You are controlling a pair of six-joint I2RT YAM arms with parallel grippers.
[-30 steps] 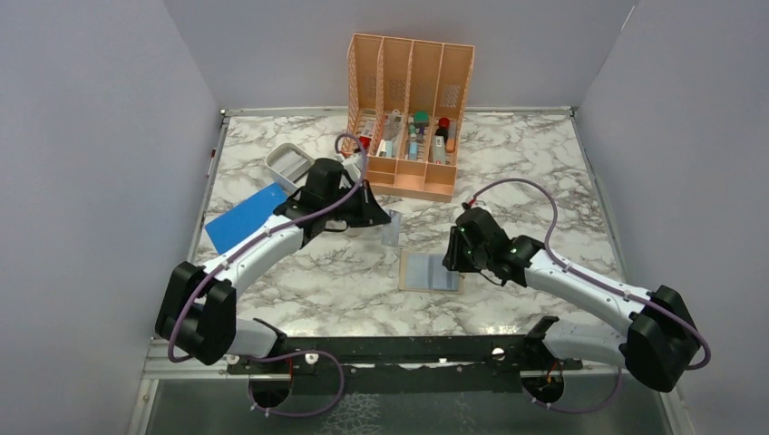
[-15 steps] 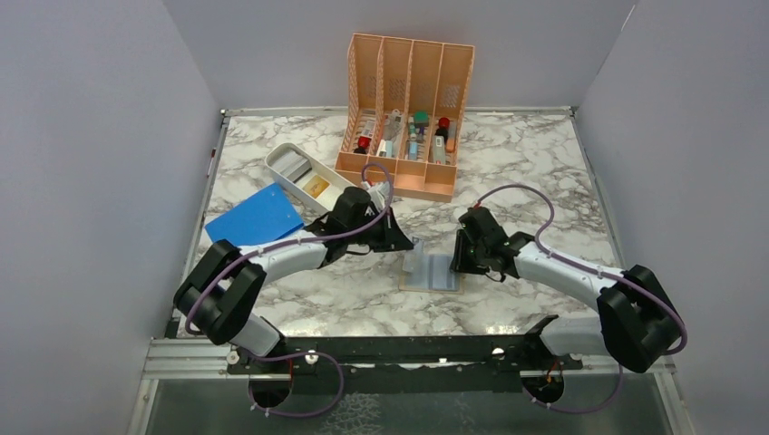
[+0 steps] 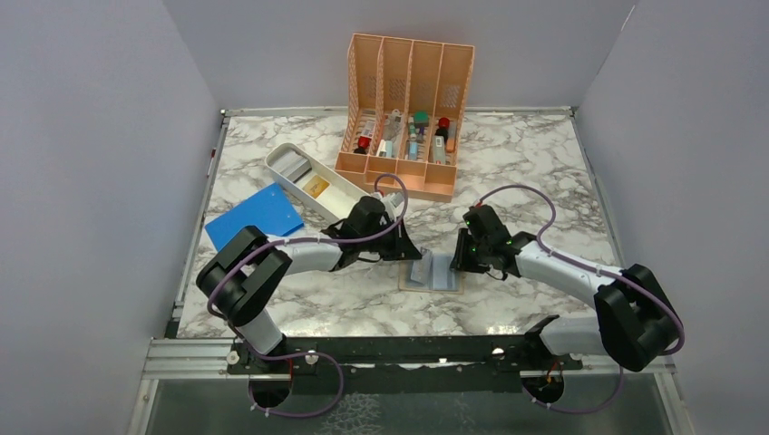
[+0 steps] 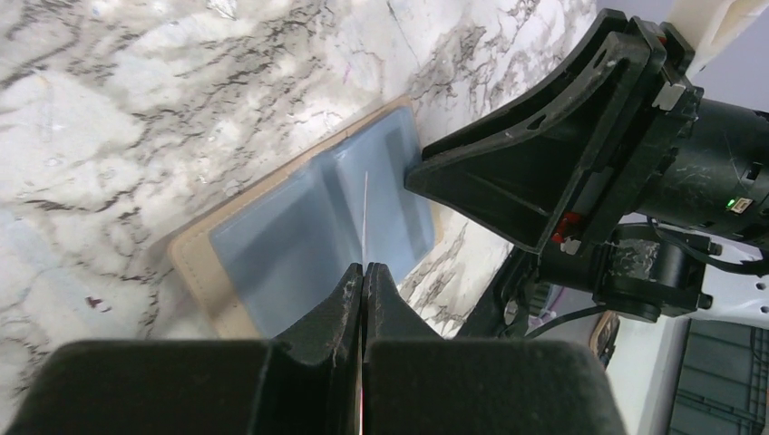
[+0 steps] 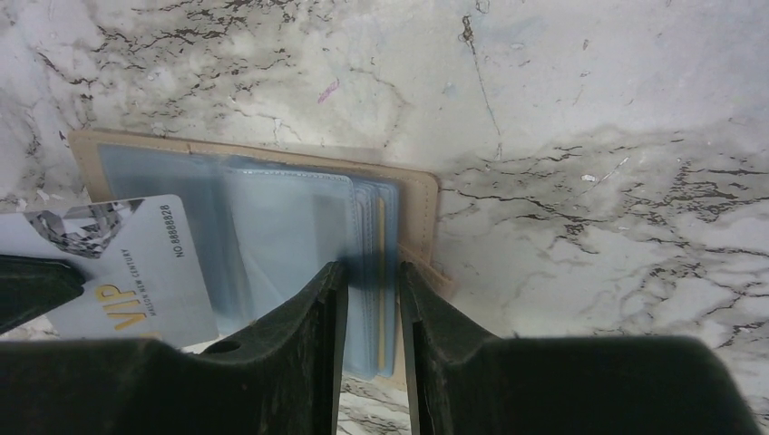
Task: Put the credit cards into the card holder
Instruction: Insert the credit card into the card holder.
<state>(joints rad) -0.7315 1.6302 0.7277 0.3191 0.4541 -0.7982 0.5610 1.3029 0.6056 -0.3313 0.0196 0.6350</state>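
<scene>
**A:** Left claw (image 4: 365,269): closed tight on one credit card (image 5: 127,263), which is held over the card holder (image 3: 433,272).

**B:** Right claw (image 5: 369,272)?

**A:** Part open at the holder's clear sleeves. Card holder: open, flat on the desk (image 3: 544,181), between both claws.

Left arm (image 3: 308,255) jaws pinched, right arm (image 3: 562,269) part open

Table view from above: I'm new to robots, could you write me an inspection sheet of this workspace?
Surface: marbled table, white and grey.
Job's things: card holder lying open; credit card marked VIP over its left side.
Clutter: orange rack holding small items, white tray, blue sheet.
Jaws: left jaws shut on the credit card; right jaws straddle the holder's right sleeves, grip unclear.
Cables: purple cables loop over both arms.
Surroundings: plain grey walls.
</scene>
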